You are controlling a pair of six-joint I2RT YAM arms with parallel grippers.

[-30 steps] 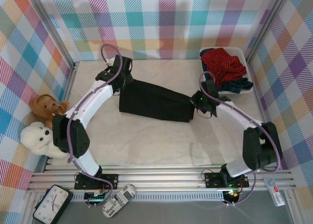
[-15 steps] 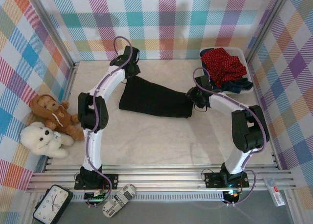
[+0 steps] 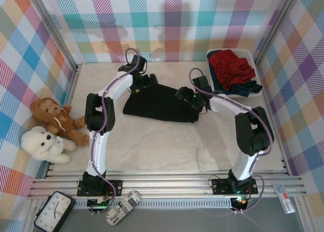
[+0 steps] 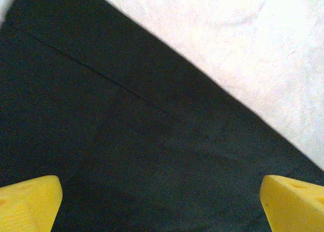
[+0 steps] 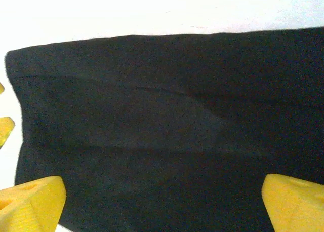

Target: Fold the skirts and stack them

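Left gripper (image 3: 147, 83) and right gripper (image 3: 185, 94) both hover wide open and empty over the plain black cloth skirt (image 3: 158, 108), which lies flat left of the white mesh plastic basket (image 3: 246, 51), so you look mid-fold and next need a firm pinch on its edge.

a black skirt (image 3: 159, 104) lies folded flat at the middle of the pale table (image 3: 152, 146). the left gripper (image 3: 148, 83) is over its far left corner, the right gripper (image 3: 182, 95) over its right part. a red dotted skirt (image 3: 230, 65) and denim (image 3: 248, 88) fill a white basket (image 3: 242, 51) far right. two teddy bears, brown (image 3: 53, 118) and white (image 3: 43, 143), sit at the left edge.
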